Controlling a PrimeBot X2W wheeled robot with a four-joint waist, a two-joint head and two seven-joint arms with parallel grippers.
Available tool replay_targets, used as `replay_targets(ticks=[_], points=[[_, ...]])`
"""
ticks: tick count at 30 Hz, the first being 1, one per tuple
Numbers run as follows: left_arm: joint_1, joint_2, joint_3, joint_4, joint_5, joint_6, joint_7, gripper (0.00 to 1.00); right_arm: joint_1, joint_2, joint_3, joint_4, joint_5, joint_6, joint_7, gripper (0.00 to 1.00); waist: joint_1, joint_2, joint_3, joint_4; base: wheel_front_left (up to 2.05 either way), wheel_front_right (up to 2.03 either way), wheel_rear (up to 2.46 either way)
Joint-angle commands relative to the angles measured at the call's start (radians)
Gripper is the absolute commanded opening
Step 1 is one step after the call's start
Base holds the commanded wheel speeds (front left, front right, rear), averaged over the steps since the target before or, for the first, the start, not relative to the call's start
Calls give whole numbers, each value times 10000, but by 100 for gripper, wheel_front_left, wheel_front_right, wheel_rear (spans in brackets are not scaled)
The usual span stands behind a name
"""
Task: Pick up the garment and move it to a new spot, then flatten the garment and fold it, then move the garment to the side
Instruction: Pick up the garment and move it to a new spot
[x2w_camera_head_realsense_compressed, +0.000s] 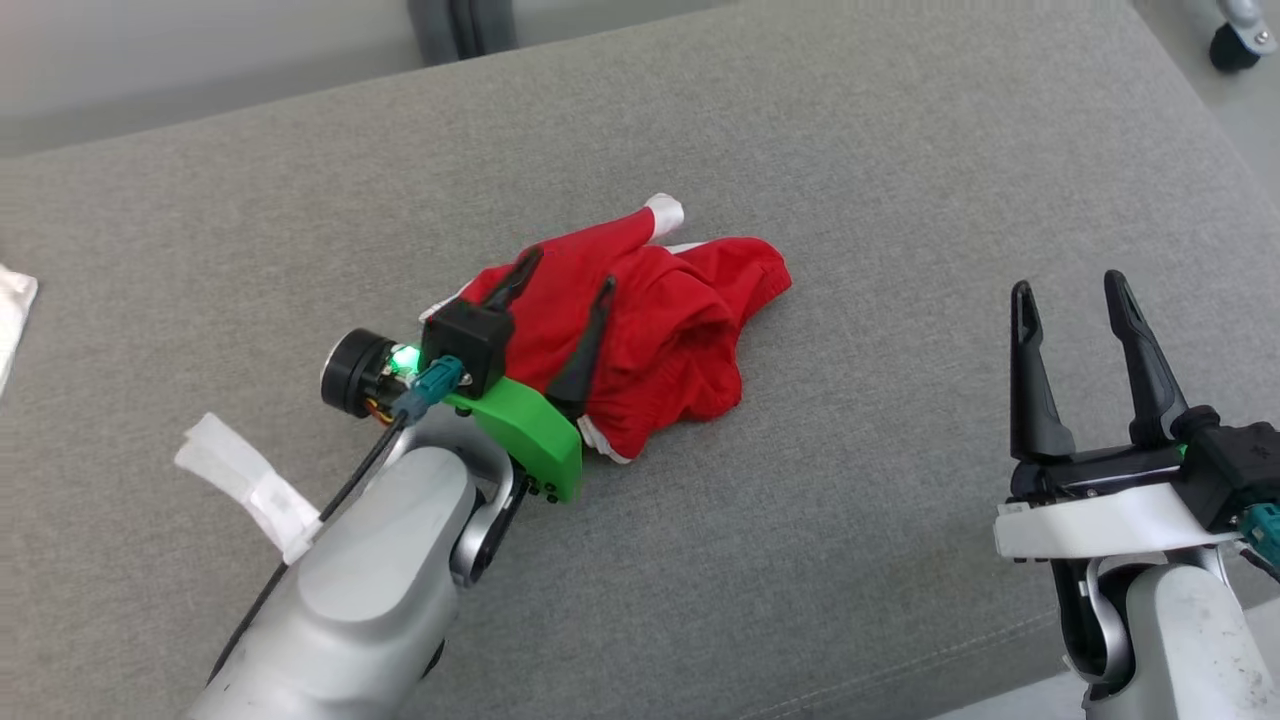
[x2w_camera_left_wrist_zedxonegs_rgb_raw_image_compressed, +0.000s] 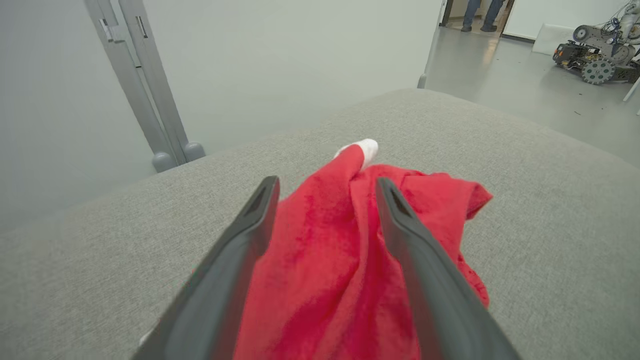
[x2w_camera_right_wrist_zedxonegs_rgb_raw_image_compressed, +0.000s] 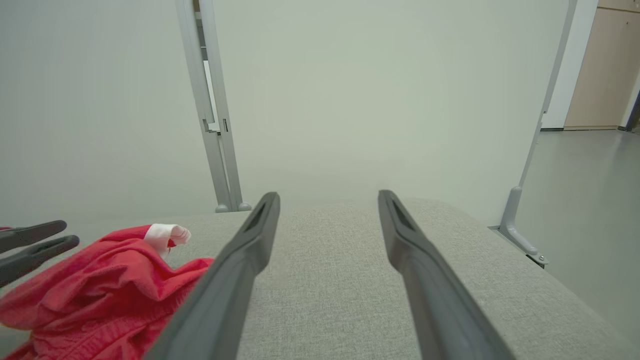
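The garment (x2w_camera_head_realsense_compressed: 660, 320) is a crumpled red piece with white trim, heaped near the middle of the grey cushioned surface (x2w_camera_head_realsense_compressed: 800, 150). My left gripper (x2w_camera_head_realsense_compressed: 568, 270) lies low over the garment's left part, open. In the left wrist view red cloth (x2w_camera_left_wrist_zedxonegs_rgb_raw_image_compressed: 330, 260) fills the gap between the spread fingers of the left gripper (x2w_camera_left_wrist_zedxonegs_rgb_raw_image_compressed: 326, 182), with a white cuff beyond the tips. My right gripper (x2w_camera_head_realsense_compressed: 1068, 285) stands open and holds nothing, well to the right of the garment. The right wrist view has the right gripper (x2w_camera_right_wrist_zedxonegs_rgb_raw_image_compressed: 328, 195) over bare cushion, the garment (x2w_camera_right_wrist_zedxonegs_rgb_raw_image_compressed: 100, 295) and the left gripper (x2w_camera_right_wrist_zedxonegs_rgb_raw_image_compressed: 69, 234) at its left.
A white cloth (x2w_camera_head_realsense_compressed: 12, 310) lies at the surface's left edge. A grey metal post (x2w_camera_left_wrist_zedxonegs_rgb_raw_image_compressed: 145, 85) stands behind the surface against a pale wall. Beyond the far right corner are a caster wheel (x2w_camera_head_realsense_compressed: 1235, 45), a wheeled machine (x2w_camera_left_wrist_zedxonegs_rgb_raw_image_compressed: 595, 55) and a person's legs (x2w_camera_left_wrist_zedxonegs_rgb_raw_image_compressed: 480, 15).
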Motion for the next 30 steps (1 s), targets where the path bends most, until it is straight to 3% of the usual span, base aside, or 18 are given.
replay_targets(ticks=[1,7,15,21,30], points=[[392,62,140,-77,-59,87,-58,100,39,-21,57,59,-27,-3,-35,100,0,-1,-540,513,0,0,0],[1693,294,1406,-1058,-282,480,-78,100,253,-24,364,515,-251,-3,-35,100,0,-1,-1200,1084,0,0,0],[4270,381,3707,-2714,286,931,-78,100,387,-23,409,1235,-394,-3,-35,100,0,-1,-1828,1685,0,0,0],[6001,-43,5203,-3838,998,816,-79,100,598,-23,403,1557,-184,-3,-35,100,0,-1,-1972,2022,0,0,0],[7269,-657,6328,-4245,2032,368,-80,100,1114,-23,470,1668,101,-3,-35,100,0,-1,-2072,2167,0,0,0]])
